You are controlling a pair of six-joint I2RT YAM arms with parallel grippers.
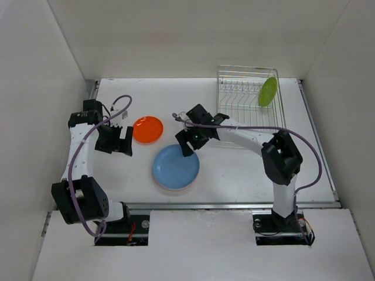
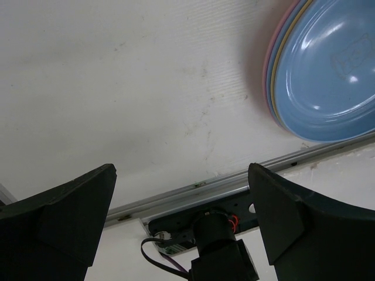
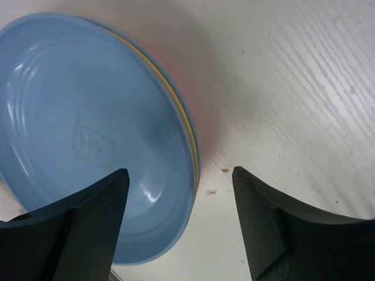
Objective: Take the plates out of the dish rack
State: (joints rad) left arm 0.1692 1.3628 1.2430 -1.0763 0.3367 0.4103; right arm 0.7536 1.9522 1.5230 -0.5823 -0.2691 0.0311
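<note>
**One green plate in the rack**

My right pincer [image 1: 190,140] hangs wide open and empty over the far edge of the blue plate [image 1: 176,167], which tops a stack. My left pincer [image 1: 122,140] gapes empty beside the orange plate [image 1: 147,129]. The dish rack [image 1: 234,102] sits far right, with a green plate [image 1: 268,92] upright in it. I judge the blue plate is next: grip its far rim and lift it clear of the stack.
</note>
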